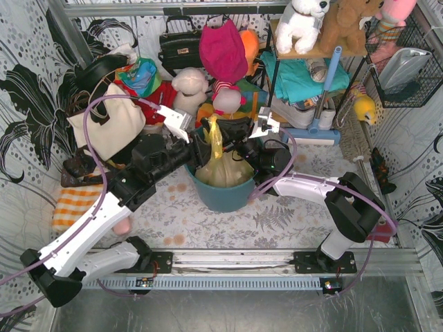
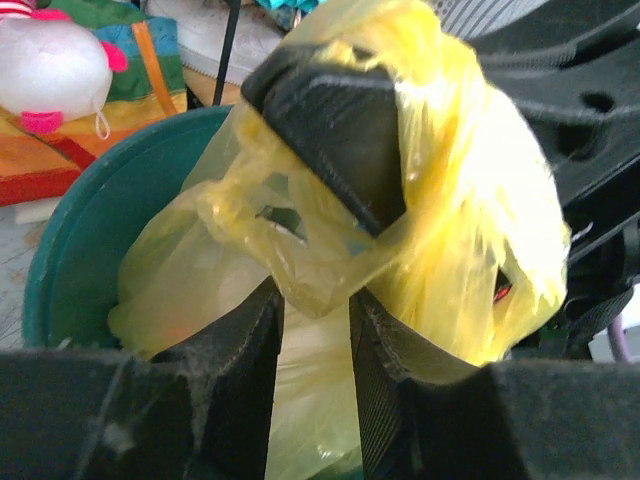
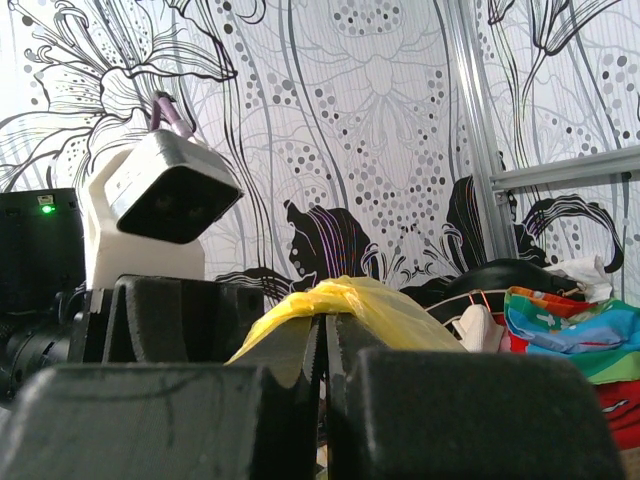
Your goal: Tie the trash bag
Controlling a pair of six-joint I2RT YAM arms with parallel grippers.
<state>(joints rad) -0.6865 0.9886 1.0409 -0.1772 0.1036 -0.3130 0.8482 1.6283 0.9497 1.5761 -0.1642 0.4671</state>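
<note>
Trash bag (image 1: 223, 171), translucent yellow, top bunched upward

Lab booth: floral backdrop panels (image 1: 28, 83), aluminium rail (image 1: 235, 259), plush toys (image 1: 302, 24)

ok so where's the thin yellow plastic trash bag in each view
Top external: centre, the thin translucent yellow plastic trash bag sits in the round teal bin, one strip standing up.
Left wrist: it fills the middle, with the bin rim at left.
Right wrist: only a bunched yellow strip, low centre, pinched in the shut right gripper; no bin.
Shared landmark: the teal bin, top and left wrist views only.
</note>
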